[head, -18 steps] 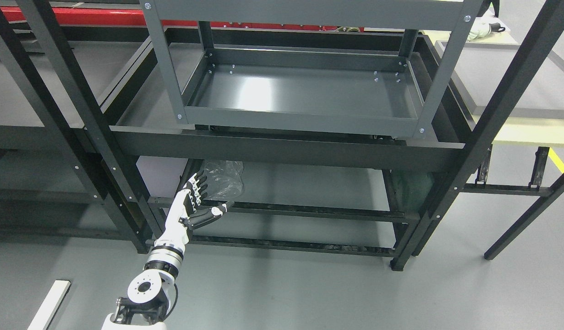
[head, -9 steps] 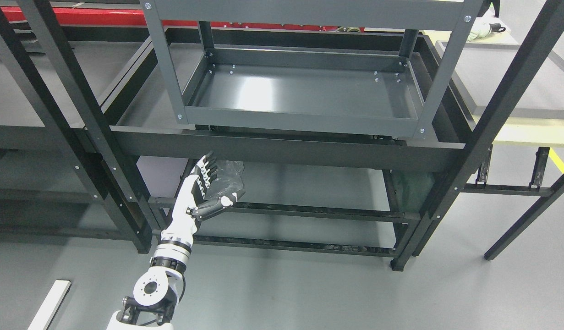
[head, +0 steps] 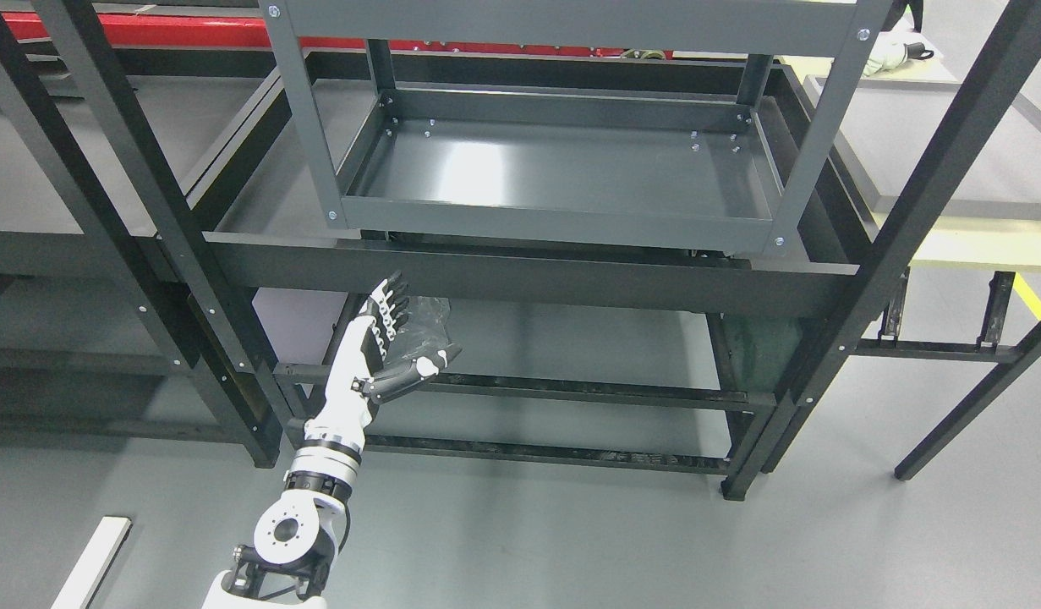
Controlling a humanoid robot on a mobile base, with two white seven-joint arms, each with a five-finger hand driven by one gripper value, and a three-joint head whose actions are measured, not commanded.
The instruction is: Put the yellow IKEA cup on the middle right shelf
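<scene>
No yellow cup shows anywhere in the head view. My left hand (head: 406, 334) rises from the lower left, fingers straight and spread, thumb out to the right, holding nothing. It hangs in front of the black shelf unit, just under its wide front beam (head: 528, 275). Behind the fingers lies a crumpled clear plastic bag (head: 423, 326) on the floor. A grey metal tray shelf (head: 562, 173) sits above the beam, bare inside. The right arm is out of view.
Black uprights (head: 148, 211) stand left of my hand, and a slanted black post (head: 917, 211) crosses at the right. Low crossbars (head: 571, 391) run under the front beam. A white strip (head: 93, 562) lies on the grey floor at the lower left.
My left hand has risen and moved a little to the right, from beside the lower crossbar to just under the front beam. Its fingers stay spread.
</scene>
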